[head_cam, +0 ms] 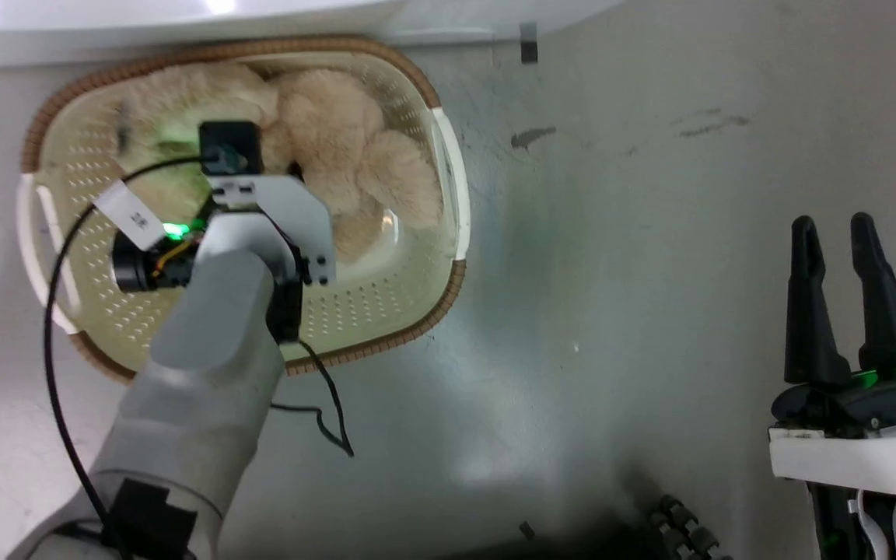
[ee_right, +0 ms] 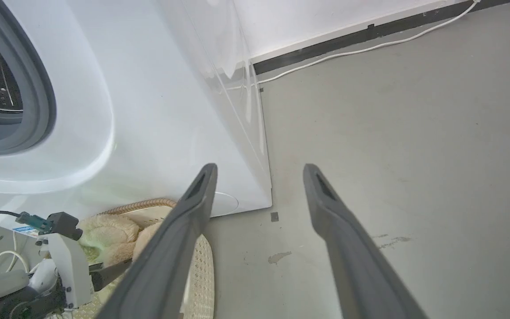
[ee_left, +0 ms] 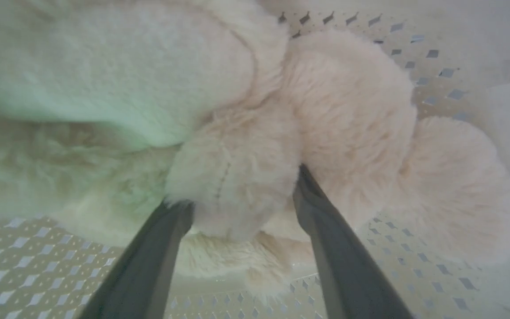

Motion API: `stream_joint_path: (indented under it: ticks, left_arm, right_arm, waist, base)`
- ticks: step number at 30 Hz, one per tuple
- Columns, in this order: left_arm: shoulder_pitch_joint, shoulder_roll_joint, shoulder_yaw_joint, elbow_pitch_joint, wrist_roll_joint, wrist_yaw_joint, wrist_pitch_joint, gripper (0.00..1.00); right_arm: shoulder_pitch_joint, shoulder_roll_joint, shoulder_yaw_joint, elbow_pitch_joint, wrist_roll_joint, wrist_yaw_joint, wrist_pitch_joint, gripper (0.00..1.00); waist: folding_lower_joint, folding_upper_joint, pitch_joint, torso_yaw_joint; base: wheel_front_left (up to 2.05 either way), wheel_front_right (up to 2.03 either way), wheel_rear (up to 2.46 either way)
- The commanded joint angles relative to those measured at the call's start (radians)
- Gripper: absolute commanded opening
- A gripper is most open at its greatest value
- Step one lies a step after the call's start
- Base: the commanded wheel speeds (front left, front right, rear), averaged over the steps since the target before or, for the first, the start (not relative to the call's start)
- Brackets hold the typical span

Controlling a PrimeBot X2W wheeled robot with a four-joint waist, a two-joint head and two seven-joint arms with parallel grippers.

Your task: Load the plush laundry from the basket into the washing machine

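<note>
Plainly the left gripper [ee_left: 240, 188] stands open astride a rounded lump of the fluffy beige-cream plush laundry [head_cam: 339, 140], lying in the far half of the cream perforated plastic basket [head_cam: 386, 303], gripping nothing yet; the right gripper [head_cam: 833, 225] hangs open, empty, well apart.

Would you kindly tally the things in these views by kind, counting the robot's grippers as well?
plush laundry: 1
basket: 1
washing machine: 1
grippers: 2 (left gripper, right gripper)
Total: 5
</note>
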Motion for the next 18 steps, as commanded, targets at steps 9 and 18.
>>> stream_joint_path:
  ticks: [9, 18]
  left_arm:
    - [-0.135, 0.029, -0.039, 0.069, -0.046, 0.025, -0.104, 1.0]
    - [-0.209, 0.024, -0.086, 0.146, -0.093, -0.028, -0.161, 0.0]
  right_arm:
    - [-0.037, -0.001, 0.023, -0.027, 0.048, 0.001, -0.028, 1.0]
    - [-0.062, -0.001, 0.039, -0.035, 0.078, 0.001, -0.047, 1.0]
  waist:
    - [-0.0001, 0.0, 0.083, -0.006]
    - [-0.0001, 0.0, 0.124, -0.009]
  base:
    - [0.0, 0.0, 0.0]
    - [0.0, 0.0, 0.0]
